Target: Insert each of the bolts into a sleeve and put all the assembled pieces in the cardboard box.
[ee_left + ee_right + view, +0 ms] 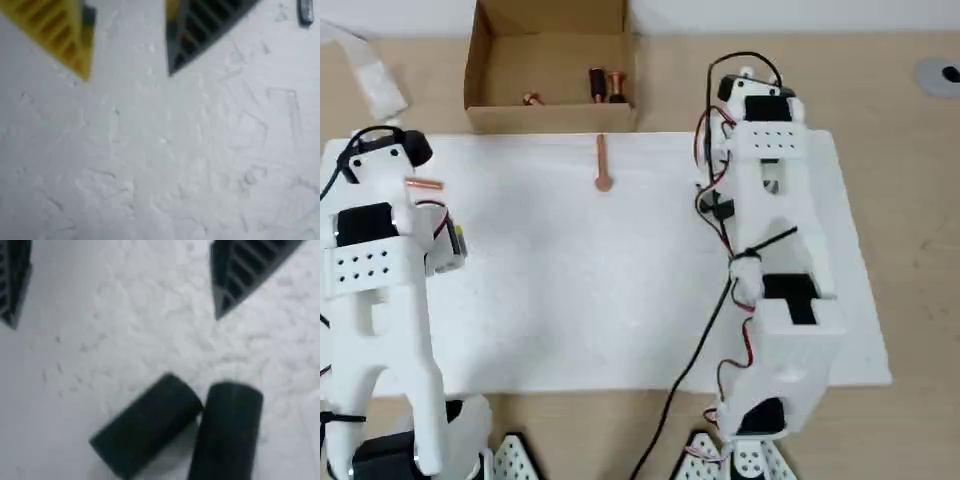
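My left gripper (127, 75) is open over bare white foam, one finger yellow (65, 35), the other dark (200, 25), with nothing between them. My right gripper (115, 322) is open too, a little above two black sleeves (145, 425) (227, 430) that lie side by side and touch on the foam. One copper bolt (603, 162) lies on the foam mat (570, 290) near the cardboard box (480, 60). A second bolt (424, 184) rests beside the left arm (375, 260). Inside the box are a copper piece (532, 98) and two dark-and-copper pieces (597, 85) (617, 85).
The right arm (780, 230) stands over the mat's right side, with cables (720, 300) trailing down to the front edge. A white strip (370, 70) lies on the wooden table at the far left. A grey disc (938, 75) sits at the far right.
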### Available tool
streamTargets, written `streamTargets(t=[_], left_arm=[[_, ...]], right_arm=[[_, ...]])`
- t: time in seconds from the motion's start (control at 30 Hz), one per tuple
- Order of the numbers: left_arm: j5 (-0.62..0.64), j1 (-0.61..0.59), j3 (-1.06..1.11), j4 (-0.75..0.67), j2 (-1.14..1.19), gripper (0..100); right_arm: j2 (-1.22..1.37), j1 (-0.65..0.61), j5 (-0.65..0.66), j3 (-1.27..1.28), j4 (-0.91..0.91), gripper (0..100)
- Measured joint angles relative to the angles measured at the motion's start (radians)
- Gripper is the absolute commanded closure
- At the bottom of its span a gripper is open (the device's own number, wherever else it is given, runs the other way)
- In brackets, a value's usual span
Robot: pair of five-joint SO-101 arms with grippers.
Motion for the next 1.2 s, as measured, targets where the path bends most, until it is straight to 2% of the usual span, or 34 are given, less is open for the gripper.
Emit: streamTargets(t=[0.2, 0.63, 0.83, 1.2], left_arm=[[0.000, 0.000, 0.000, 0.008, 0.000, 89], [0.000, 0.000, 0.000, 0.008, 0.000, 89], [0.000, 0.000, 0.000, 0.008, 0.000, 89], [0.000, 0.000, 0.000, 0.008, 0.000, 89]], right_arm=[[0.002, 0.000, -0.058, 0.000, -0.054, 71.0], [0.012, -0.025, -0.063, 0.006, -0.126, 71.0], [0.114, -0.071, -0.083, -0.005, -0.141, 71.0], [0.324, -0.068, -0.107, -0.167, -0.140, 74.9]])
